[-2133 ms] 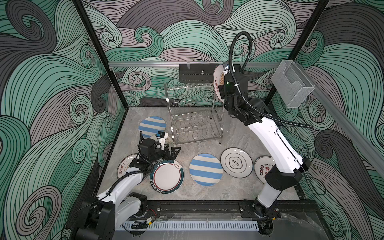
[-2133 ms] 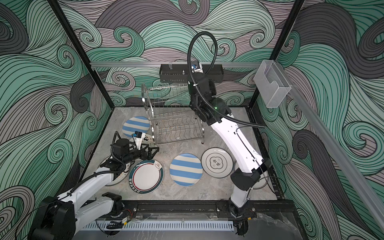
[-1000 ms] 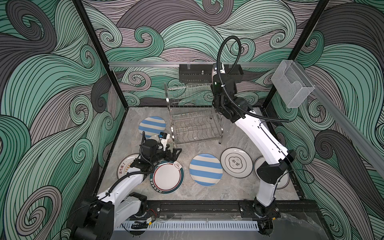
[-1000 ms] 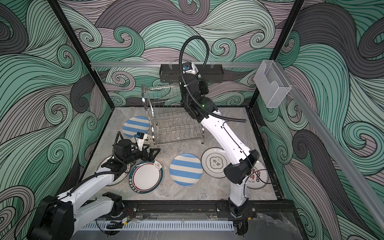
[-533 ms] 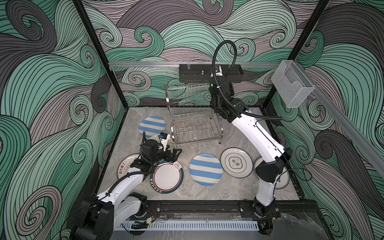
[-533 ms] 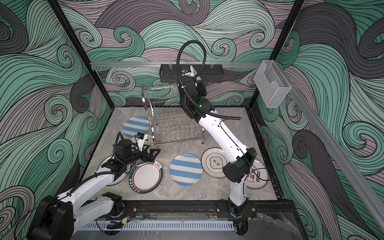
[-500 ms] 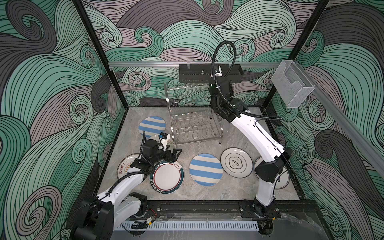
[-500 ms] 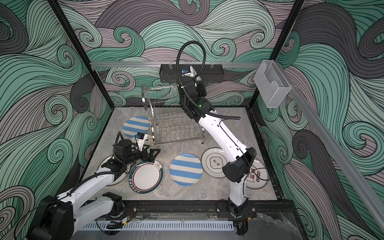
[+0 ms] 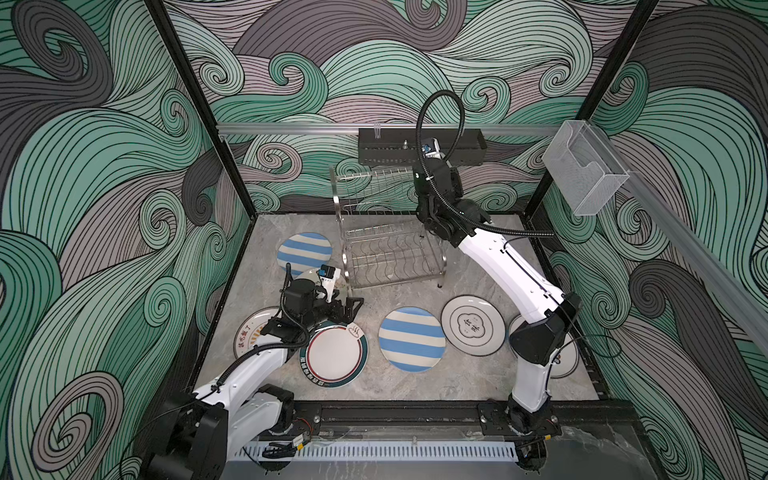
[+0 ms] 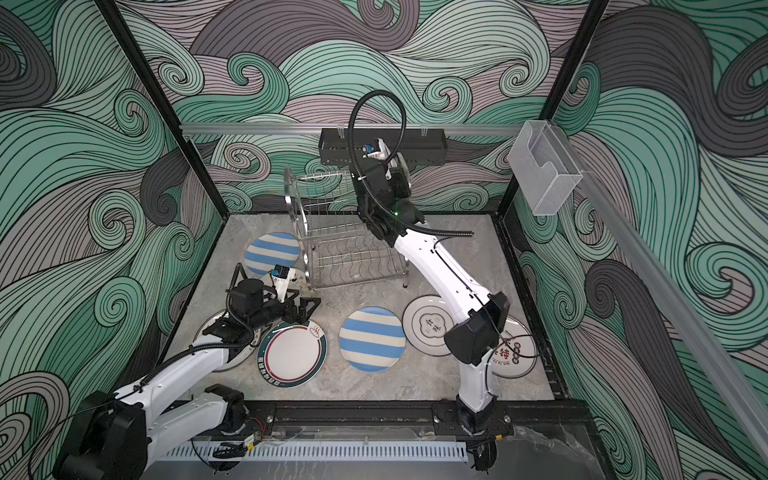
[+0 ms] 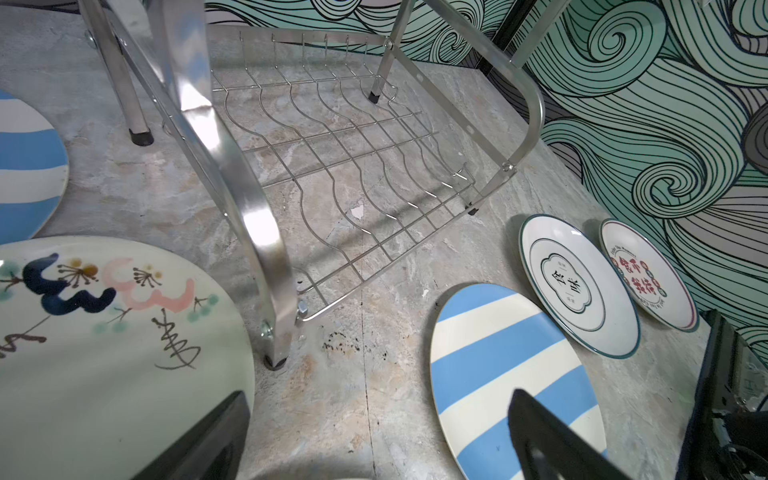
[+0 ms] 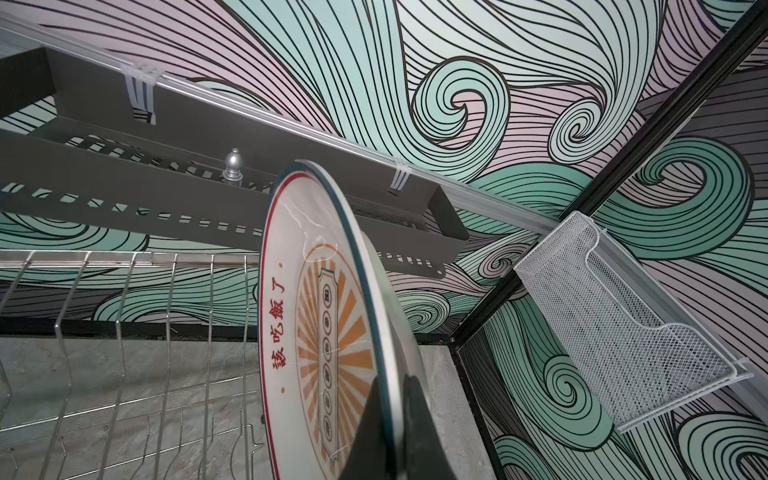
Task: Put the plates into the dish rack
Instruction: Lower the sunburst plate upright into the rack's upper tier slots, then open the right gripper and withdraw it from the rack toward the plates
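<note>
Over the last two seconds the right arm (image 9: 505, 266) has moved a little left and down at the rack (image 9: 390, 257), and its wrist now stands over the right end of the upper shelf. Its jaws are closed on the rim of the sunburst plate (image 12: 320, 332), which is held on edge close to the shelf's upright wires. The first plate looks about to be slotted, and no plate shows in the rack so far. The left arm (image 9: 257, 365) has hardly moved. Its jaws stand open and empty, low over the table (image 11: 365, 374) between the painted plate (image 11: 104, 332) and a striped plate (image 11: 498, 365). The remaining plates lie flat on the table around the rack. In both top views the held plate is almost wholly hidden behind the wrist, and the right wrist view cuts off its lower rim, so whether it already sits between two wires cannot be told. From above, the painted plate lies mostly under the left arm.
</note>
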Motion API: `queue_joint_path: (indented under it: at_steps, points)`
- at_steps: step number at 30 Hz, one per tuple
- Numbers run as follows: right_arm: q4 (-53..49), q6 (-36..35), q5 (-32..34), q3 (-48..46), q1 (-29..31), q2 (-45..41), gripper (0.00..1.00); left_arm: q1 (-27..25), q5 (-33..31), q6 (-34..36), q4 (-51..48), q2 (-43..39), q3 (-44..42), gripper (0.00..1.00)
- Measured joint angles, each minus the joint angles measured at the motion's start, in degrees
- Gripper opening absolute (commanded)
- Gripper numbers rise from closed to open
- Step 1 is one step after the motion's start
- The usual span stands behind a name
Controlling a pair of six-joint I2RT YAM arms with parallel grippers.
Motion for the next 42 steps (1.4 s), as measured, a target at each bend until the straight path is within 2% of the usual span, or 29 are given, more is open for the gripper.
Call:
queue_joint_path:
  at_steps: [2,7,16,19,25,28,31,42]
  points:
    - [0.0,0.2,0.0,0.0,0.0,0.0,0.02,0.0,0.0,0.0,0.0,0.0,0.0,0.99]
    - [0.0,0.3,-0.1,0.0,0.0,0.0,0.2,0.0,0.0,0.0,0.0,0.0,0.0,0.99]
    - [-0.9,-0.8,-0.5,0.8,-0.6,0.0,0.35,0.0,-0.2,0.0,0.0,0.0,0.0,0.98]
    - [-0.9,-1.2,-1.2,1.9,-0.6,0.0,0.44,0.0,-0.2,0.0,0.0,0.0,0.0,0.99]
    - [-1.9,-2.4,-3.6,4.2,-0.6,-0.4,0.55,0.0,-0.4,0.0,0.0,0.0,0.0,0.99]
    - [-3.0,-2.5,-5.3,4.2,-0.6,-1.6,0.67,0.0,-0.6,0.0,-0.1,-0.2,0.0,0.99]
    - [-4.0,-2.2,-7.2,3.4,-0.6,-4.0,0.73,0.0,-0.8,0.0,-0.5,-0.8,0.0,0.99]
    - [-5.2,3.6,-18.7,-9.0,-3.3,-20.3,0.82,0.0,-1.5,0.0,-1.4,-1.9,0.0,0.99]
